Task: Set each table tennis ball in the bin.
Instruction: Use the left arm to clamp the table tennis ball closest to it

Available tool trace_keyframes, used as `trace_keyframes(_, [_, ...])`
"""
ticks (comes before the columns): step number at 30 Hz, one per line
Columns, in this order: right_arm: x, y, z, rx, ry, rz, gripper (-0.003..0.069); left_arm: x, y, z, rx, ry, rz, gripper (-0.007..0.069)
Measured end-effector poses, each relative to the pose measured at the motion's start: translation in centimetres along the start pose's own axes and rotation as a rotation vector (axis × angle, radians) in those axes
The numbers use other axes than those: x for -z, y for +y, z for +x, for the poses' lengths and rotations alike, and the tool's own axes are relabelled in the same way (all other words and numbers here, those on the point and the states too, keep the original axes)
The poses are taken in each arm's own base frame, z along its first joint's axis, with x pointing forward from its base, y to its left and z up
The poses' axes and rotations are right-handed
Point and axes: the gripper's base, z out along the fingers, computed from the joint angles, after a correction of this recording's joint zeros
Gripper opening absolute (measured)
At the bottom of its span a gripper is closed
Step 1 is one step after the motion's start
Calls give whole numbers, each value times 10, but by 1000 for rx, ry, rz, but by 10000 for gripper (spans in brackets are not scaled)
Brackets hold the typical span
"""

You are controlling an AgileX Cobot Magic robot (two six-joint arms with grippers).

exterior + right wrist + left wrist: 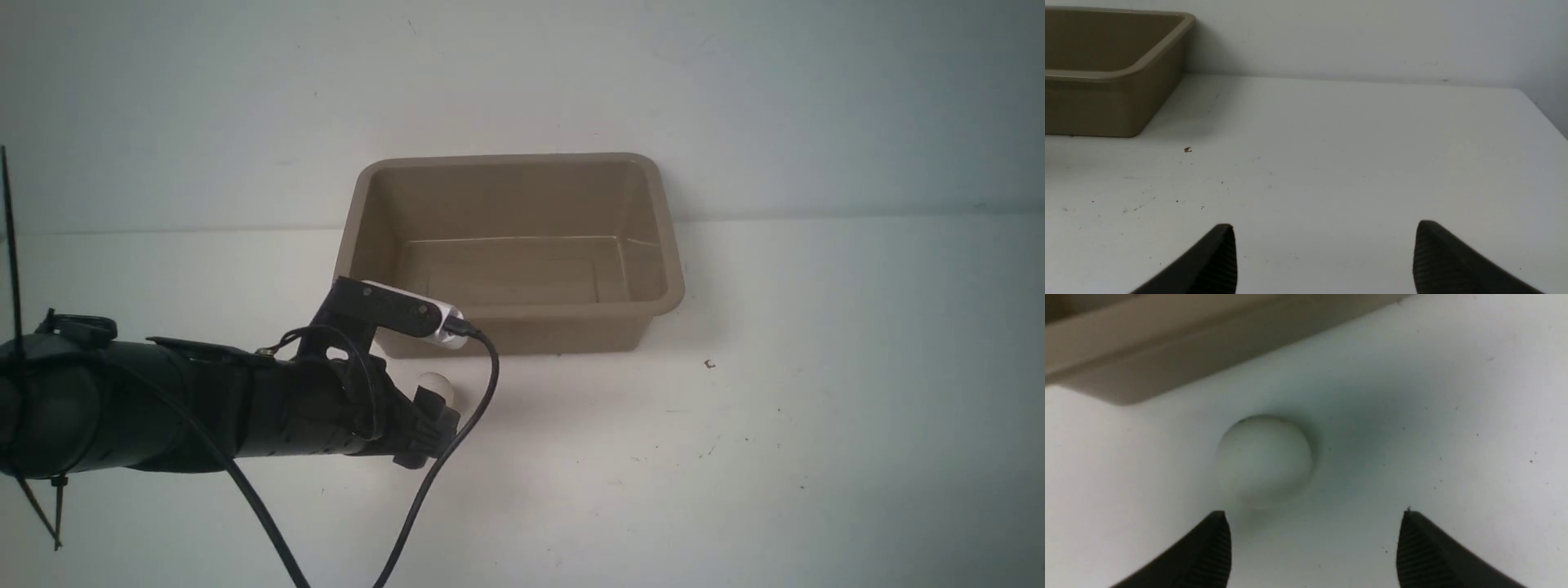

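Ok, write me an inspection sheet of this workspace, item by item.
Surface: white table, scuffed, dotted with dark specks.
Job's things: tan bin at the back, nothing seen inside; table tennis ball on the table just outside its near left corner.
Clutter: one small brown crumb off the bin's near right corner.
Grippers: left gripper open, ball ahead of its tips, not gripped; right gripper open, holding nothing.
Cables: black cable looping from the left wrist camera.
Surroundings: plain white wall.

Soft, even light, slightly dim; the close-up table tennis ball (1264, 459) looks blurred, casting a faint shadow.
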Motion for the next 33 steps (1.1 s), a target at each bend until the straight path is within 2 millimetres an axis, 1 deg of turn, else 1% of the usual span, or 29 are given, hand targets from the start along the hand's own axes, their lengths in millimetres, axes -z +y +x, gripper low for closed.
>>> trace_keyframes(3, [0, 0, 0, 0, 0, 0, 525, -4, -1, 3, 4, 12, 14, 489])
trace_keyframes(13, [0, 0, 0, 1, 0, 0, 525, -5, -1, 3, 7, 16, 18, 491])
trace_keyframes(20, [0, 0, 0, 1, 0, 0, 525, -5, -1, 3, 0, 14, 23, 553])
trace_keyframes(24, [0, 0, 0, 1, 0, 0, 525, -4, -2, -3, -3, -4, 33, 556])
trace_keyframes(29, [0, 0, 0, 1, 0, 0, 525, -4, -3, -16, -11, -43, 42, 559])
trace_keyframes(33, [0, 0, 0, 1, 0, 0, 525, -4, -2, -17, -11, -43, 32, 563])
